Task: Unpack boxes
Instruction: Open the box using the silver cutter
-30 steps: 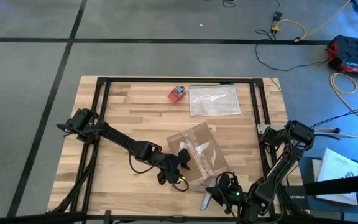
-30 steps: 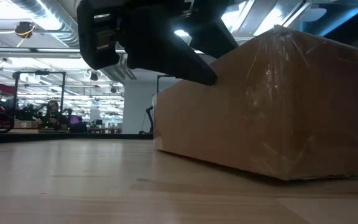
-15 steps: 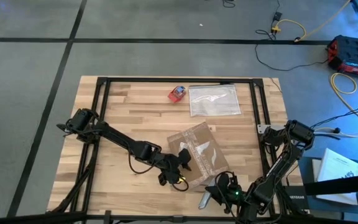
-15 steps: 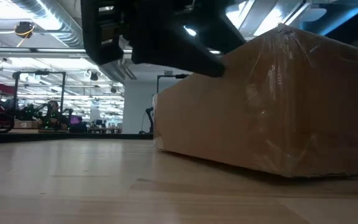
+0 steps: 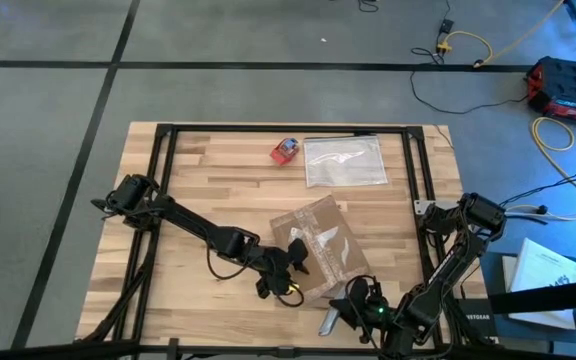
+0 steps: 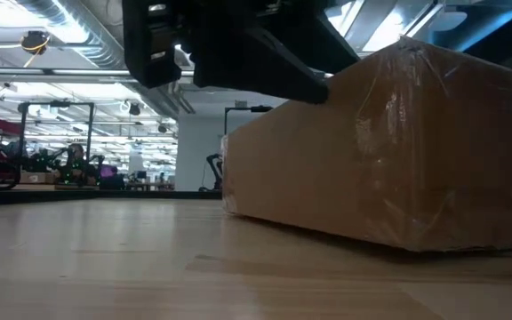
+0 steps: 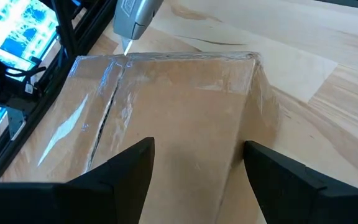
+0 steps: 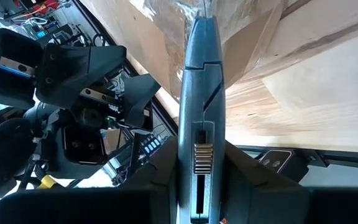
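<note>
Two of my left gripper's (image 7: 194, 171) fingers stand apart astride the shallow brown taped cardboard box (image 7: 166, 118), while my right gripper (image 5: 353, 310) clamps a grey box cutter (image 8: 201, 99).

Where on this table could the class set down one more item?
Bare wood lies between the left arm and the red-and-blue object, and between the plastic bag and the cardboard box. The near edge is crowded: both grippers meet at the box.

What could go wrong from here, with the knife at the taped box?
1. The left tool sits open over the box rather than clamping it, so the box may slide when the knife in the right tool pushes.
2. The blade points along the tape seam, past the left tool, and might veer into that tool.
</note>
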### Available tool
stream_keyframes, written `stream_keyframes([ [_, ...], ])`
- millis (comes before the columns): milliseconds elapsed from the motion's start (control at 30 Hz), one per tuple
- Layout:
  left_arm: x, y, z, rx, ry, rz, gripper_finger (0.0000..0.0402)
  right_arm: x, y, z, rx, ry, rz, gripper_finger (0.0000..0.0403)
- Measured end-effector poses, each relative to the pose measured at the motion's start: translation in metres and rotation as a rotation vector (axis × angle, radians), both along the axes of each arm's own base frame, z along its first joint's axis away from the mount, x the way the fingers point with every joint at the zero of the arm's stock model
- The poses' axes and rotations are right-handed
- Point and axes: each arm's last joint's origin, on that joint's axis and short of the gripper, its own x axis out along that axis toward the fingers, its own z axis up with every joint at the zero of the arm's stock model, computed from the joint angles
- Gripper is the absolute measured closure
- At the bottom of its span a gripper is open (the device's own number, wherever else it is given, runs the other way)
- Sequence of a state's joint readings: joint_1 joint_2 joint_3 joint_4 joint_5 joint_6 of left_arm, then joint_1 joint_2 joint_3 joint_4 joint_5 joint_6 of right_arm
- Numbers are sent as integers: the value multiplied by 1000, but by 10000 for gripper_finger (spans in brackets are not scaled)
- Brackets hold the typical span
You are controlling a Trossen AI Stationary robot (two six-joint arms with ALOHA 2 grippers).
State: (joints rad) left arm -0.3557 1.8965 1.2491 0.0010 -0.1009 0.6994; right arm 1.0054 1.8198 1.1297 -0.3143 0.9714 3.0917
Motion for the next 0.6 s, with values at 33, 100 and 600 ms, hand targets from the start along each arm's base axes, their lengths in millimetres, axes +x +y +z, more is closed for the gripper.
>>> stream_keyframes([
  [33,0,0,0,0,-1,0,168,0,0,0,5,3,3,342],
  [100,0,0,0,0,0,1,168,0,1,0,10,4,5,342],
  [600,0,0,1,-14,-4,11,168,1,2,1,27,2,10,342],
])
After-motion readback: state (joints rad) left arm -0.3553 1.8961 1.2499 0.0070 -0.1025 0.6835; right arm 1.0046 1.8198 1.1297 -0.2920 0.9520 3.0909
